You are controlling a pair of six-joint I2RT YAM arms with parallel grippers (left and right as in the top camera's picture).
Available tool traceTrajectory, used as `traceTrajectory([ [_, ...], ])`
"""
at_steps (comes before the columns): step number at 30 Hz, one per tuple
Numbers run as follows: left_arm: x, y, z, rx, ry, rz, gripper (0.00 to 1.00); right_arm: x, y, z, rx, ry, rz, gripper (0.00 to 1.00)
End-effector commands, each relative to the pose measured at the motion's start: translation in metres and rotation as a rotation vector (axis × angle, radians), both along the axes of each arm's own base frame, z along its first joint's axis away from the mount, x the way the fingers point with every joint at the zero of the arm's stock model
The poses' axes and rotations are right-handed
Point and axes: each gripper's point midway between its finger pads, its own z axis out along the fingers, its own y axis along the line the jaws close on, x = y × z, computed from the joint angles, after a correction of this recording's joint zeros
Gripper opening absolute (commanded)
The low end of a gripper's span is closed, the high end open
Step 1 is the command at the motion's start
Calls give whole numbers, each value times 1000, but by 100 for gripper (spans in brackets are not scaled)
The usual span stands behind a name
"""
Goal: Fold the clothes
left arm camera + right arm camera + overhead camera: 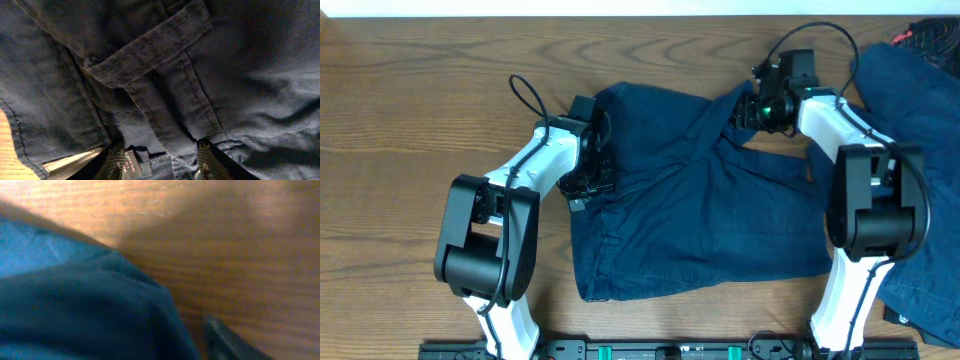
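The navy shorts (720, 220) lie spread across the middle of the table, rumpled along the far edge. My left gripper (598, 170) is at their left edge. In the left wrist view its fingers (162, 162) are spread apart, with the waistband cloth (225, 65) and a small label (131, 165) between them. My right gripper (752, 108) is at the far edge, where the cloth rises in a peak. In the blurred right wrist view (165, 350) only the right finger shows, set wide; the cloth (75, 310) covers the left finger.
A second navy garment (920, 130) lies heaped at the right edge, partly under my right arm. A small red and black item (910, 38) sits at the far right corner. Bare wooden table (420, 100) lies to the left, and beyond the right gripper (225, 240).
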Motion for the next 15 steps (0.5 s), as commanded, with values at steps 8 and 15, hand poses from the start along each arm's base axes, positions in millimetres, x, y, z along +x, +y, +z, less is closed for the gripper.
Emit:
traceTrajectory([
  [8, -13, 13, -18, 56, 58, -1, 50, 29, -28, 15, -176, -112, -70, 1],
  [15, -13, 13, -18, 56, 60, -1, 50, 83, -70, 154, -509, -490, -82, 3],
])
